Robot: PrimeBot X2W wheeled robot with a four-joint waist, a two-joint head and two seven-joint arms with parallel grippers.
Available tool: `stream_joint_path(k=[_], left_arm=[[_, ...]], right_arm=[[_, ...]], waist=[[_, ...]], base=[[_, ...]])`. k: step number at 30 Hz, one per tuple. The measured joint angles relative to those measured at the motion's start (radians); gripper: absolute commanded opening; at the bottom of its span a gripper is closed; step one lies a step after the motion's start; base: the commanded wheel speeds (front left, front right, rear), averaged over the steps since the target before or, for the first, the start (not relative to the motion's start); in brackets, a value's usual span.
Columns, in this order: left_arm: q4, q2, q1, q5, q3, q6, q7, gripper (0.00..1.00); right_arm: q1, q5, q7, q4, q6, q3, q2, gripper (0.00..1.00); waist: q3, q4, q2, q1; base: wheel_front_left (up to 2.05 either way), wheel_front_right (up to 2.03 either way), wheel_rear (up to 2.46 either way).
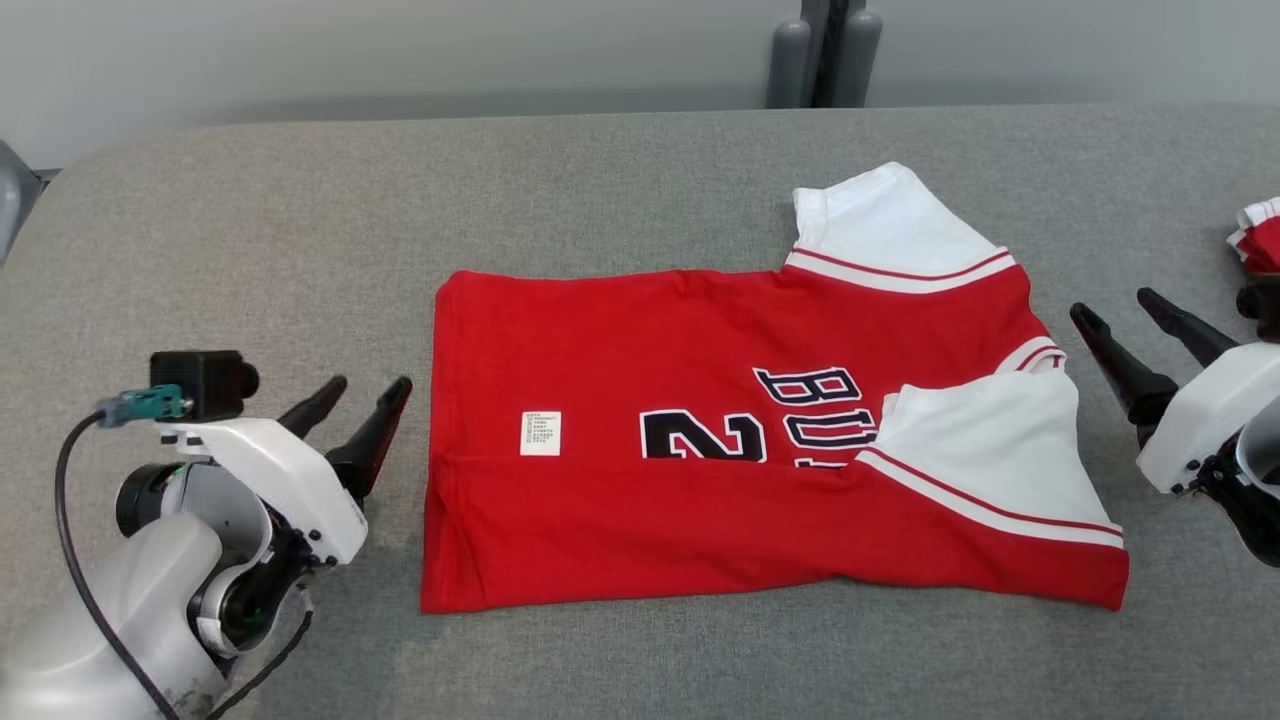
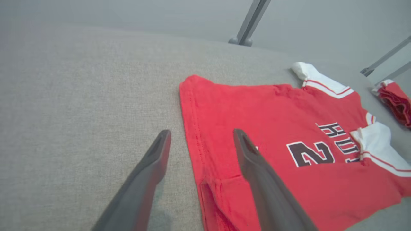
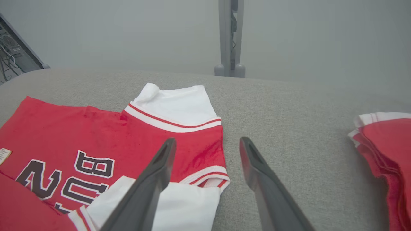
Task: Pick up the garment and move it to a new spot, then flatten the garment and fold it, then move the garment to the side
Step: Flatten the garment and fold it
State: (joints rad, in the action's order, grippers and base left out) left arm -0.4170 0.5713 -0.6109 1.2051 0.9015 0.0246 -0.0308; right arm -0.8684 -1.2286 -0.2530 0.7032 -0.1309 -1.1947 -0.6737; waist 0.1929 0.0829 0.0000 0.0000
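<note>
The red jersey [image 1: 720, 440] lies flat in the middle of the grey desk [image 1: 250, 250]. It is folded. One long side is turned over the front, and it hides part of the big dark number and letters. One white sleeve [image 1: 985, 450] is folded on top of the red part. The other white sleeve [image 1: 890, 225] sticks out at the far side. A small white tag [image 1: 540, 433] shows on the red cloth.

My left gripper [image 1: 372, 382] is just beside the bottom edge of the jersey. Its two fingers are spread wide and hold nothing. My right gripper [image 1: 1112, 302] is just beside the neck end. It is spread wide too, and it holds nothing.

A small pile of red and white clothes [image 1: 1258, 235] sits at the right edge of the desk, apart from the jersey.
</note>
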Motion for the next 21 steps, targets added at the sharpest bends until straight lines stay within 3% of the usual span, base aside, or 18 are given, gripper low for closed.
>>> stream_joint_path(k=[2, 3, 5, 6, 7, 10, 11, 16, 21], left_arm=[[0.014, -0.034, 0.044, 0.033, -0.075, 0.052, 0.132, 1.0], [0.014, -0.034, 0.044, 0.033, -0.075, 0.052, 0.132, 1.0], [0.03, -0.054, 0.076, 0.047, -0.119, 0.081, 0.223, 1.0], [0.046, -0.076, 0.11, 0.046, -0.16, 0.108, 0.27, 1.0], [0.081, -0.12, 0.17, 0.024, -0.21, 0.12, 0.288, 1.0], [0.122, -0.193, 0.248, 0.027, -0.329, 0.109, 0.291, 1.0], [0.142, -0.225, 0.28, -0.036, -0.406, 0.117, 0.291, 1.0], [0.124, -0.325, 0.386, -0.2, -0.446, 0.117, 0.292, 1.0], [0.023, -0.372, 0.426, -0.286, -0.401, 0.141, 0.292, 1.0]], right_arm=[[0.036, 0.012, -0.007, 0.015, 0.0, 0.105, 0.024, 1.0], [0.036, 0.012, -0.007, 0.015, 0.0, 0.105, 0.024, 1.0], [0.057, 0.08, -0.009, 0.01, 0.0, 0.208, 0.038, 1.0], [0.104, 0.167, -0.009, -0.002, 0.0, 0.329, 0.053, 1.0], [0.211, 0.3, -0.009, -0.041, 0.0, 0.523, 0.102, 1.0], [0.329, 0.437, -0.011, -0.107, 0.0, 0.712, 0.166, 1.0], [0.411, 0.522, -0.011, -0.153, 0.0, 0.808, 0.216, 1.0], [0.572, 0.657, -0.011, -0.244, 0.0, 0.986, 0.343, 1.0], [0.652, 0.715, -0.011, -0.284, 0.0, 1.059, 0.414, 1.0]], waist=[[-0.02, -0.001, 0.0, -0.0001], [-0.02, -0.001, 0.0, -0.0001], [-0.031, -0.005, 0.0, 0.0], [-0.041, -0.01, 0.0, 0.0], [-0.058, -0.017, 0.0, 0.0], [-0.073, -0.023, 0.0, 0.0], [-0.078, -0.027, 0.0, 0.0], [-0.089, -0.035, 0.0, 0.0], [-0.096, -0.042, 0.0, 0.0]], base=[[0.0, 0.0, 0.0], [0.0, 0.0, 0.0], [0.0, 0.0, 0.0], [0.0, 0.0, 0.0], [0.0, 0.0, 0.0], [0.0, 0.0, 0.0], [0.0, 0.0, 0.0], [0.0, 0.0, 0.0], [0.0, 0.0, 0.0]])
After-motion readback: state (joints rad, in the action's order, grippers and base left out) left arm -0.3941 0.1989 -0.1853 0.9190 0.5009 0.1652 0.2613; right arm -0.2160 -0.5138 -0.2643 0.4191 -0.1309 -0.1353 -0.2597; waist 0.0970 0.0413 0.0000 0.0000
